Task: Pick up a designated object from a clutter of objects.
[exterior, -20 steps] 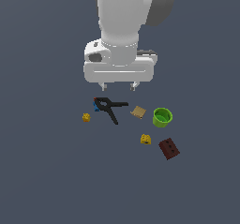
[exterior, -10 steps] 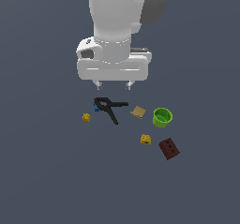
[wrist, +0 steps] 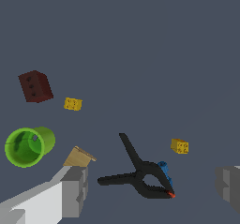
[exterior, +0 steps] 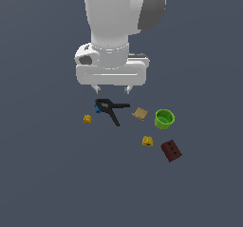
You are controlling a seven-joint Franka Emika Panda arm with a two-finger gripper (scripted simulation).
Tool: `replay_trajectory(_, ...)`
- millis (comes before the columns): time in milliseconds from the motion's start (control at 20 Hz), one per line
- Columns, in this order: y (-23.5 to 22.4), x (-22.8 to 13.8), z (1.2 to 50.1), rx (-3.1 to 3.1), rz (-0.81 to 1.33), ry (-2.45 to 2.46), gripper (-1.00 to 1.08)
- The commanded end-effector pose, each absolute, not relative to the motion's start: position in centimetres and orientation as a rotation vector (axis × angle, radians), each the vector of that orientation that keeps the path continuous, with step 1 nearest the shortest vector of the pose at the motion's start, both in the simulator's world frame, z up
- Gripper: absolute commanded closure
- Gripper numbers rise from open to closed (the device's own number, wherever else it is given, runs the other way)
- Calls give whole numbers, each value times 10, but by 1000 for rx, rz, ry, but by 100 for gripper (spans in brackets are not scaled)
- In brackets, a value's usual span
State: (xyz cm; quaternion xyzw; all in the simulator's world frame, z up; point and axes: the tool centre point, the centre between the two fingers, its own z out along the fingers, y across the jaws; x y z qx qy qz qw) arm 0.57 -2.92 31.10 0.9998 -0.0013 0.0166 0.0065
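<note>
Above the clutter: white Franka arm [exterior: 121,26], wrist pointing straight down.
Tool [exterior: 112,89]: fingers spread apart, holding nothing, over black spring clamp [exterior: 112,109].
Green cup [exterior: 164,118]: toward exterior view's right.
Small golden-yellow spotted cube [exterior: 87,119]: on grey worktop [exterior: 42,174], just beside clamp, exterior view's left.
Writing: none legible.

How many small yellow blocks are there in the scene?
2. One yellow block lies toward the exterior view's left of the black clamp; the other yellow block lies beside the dark red-brown block.
</note>
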Motion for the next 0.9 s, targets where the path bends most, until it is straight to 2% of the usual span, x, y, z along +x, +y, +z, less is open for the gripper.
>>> replay_trajectory(0,-37,6,300,3132,48,-10,-92)
replay_trajectory(450,-84,3,227,3151,35,-50,-92)
replay_trajectory(850,-142,-23,141,3154,20,-111,-92)
